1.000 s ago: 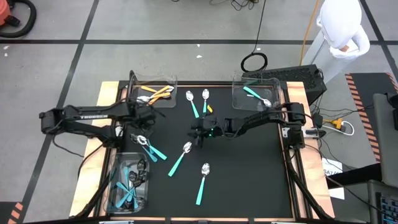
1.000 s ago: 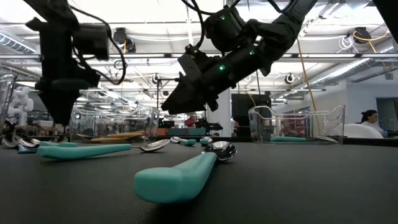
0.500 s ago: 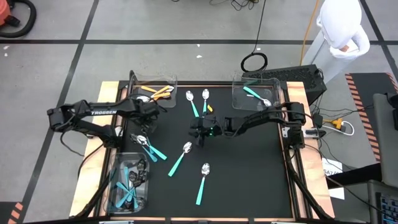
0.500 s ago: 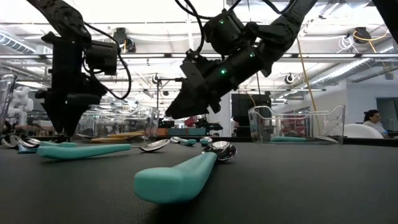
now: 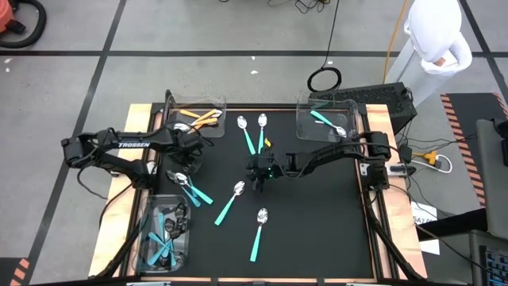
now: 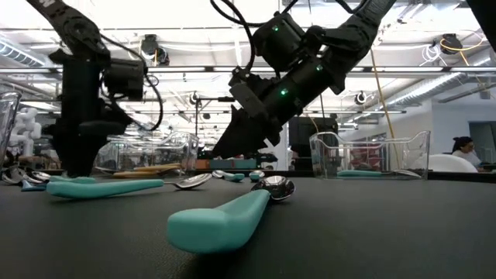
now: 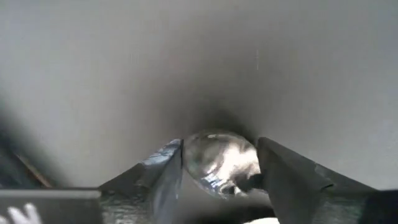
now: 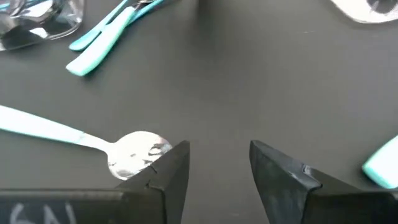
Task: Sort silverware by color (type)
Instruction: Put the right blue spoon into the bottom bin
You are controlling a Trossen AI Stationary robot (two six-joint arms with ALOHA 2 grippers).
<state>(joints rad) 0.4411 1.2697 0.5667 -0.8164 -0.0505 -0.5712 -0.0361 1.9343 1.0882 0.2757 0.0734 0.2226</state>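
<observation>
We see the silverware [image 5: 226,203] as small spoons with slim teal or orange handles and shiny or dark heads. Some lie loose on the black table [image 5: 317,222]; others sit in the clear bins [image 5: 168,238] at its corners. The left gripper [image 5: 184,161] is lowered, its fingers [image 7: 155,177] spread on either side of a shiny spoon head [image 7: 221,162]. The right gripper [image 5: 255,179] hovers mid-table, fingers parted, grasping nothing.

Left wrist view is looking pretty smeared — a shiny spoon head [image 7: 219,163] is sitting between the fingers [image 7: 163,177], handle hidden. In the right wrist view, a teal handle [image 8: 380,163] is getting cut off at the edge — can't tell its head colour.
</observation>
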